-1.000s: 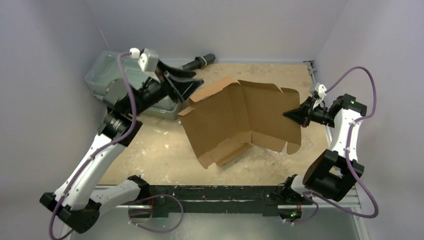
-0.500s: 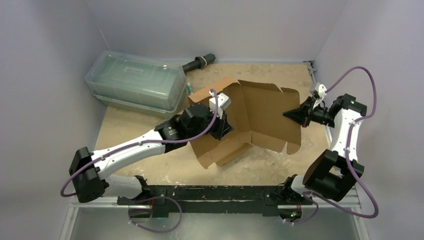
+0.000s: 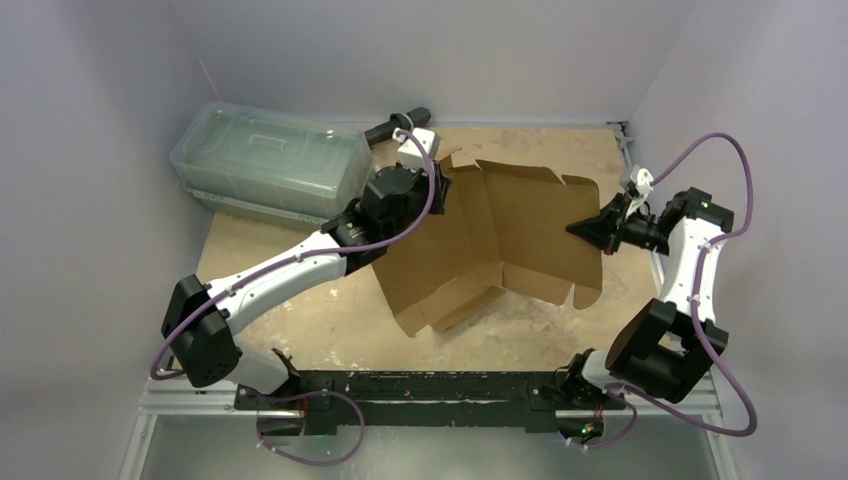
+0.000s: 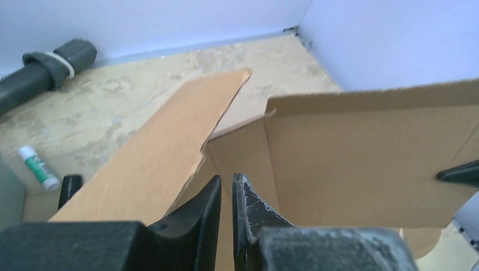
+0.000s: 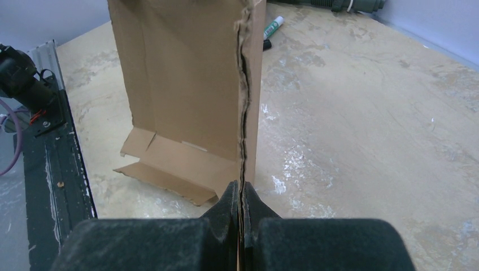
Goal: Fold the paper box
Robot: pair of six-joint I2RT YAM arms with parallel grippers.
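The box (image 3: 520, 225) sits mid-table as a half-open sheet. Its near tabs rest on the table (image 3: 290, 290) and its right side is lifted. The right gripper (image 5: 242, 195) is clamped on the right edge of the sheet, and the cardboard looks ragged where it runs between the jaws. The left gripper (image 4: 226, 195) is at the far-left flap (image 4: 164, 152), close to the crease where it meets the back panel (image 4: 361, 152). Its jaws are nearly together with only a thin slit between them, and I cannot tell whether any cardboard is caught there.

The step in hand is probably turning that flap along its score. To do it well, the right grip should act as a fixed anchor while the left works close to the crease, so the board bends on the score and not across its flutes. The push should be slow and inward, toward the panel. A pull away from the right side could slip or tear the ragged edge. Once the flap stands, it needs to be held until the next wall backs it.

A clear tub (image 3: 265, 160) sits just left of the left arm, limiting elbow room. A dark pipe (image 4: 45, 70) lies by the far wall, near the wrist. A marker (image 4: 36, 167) lies on the table beside the flap and could snag a low sweep.
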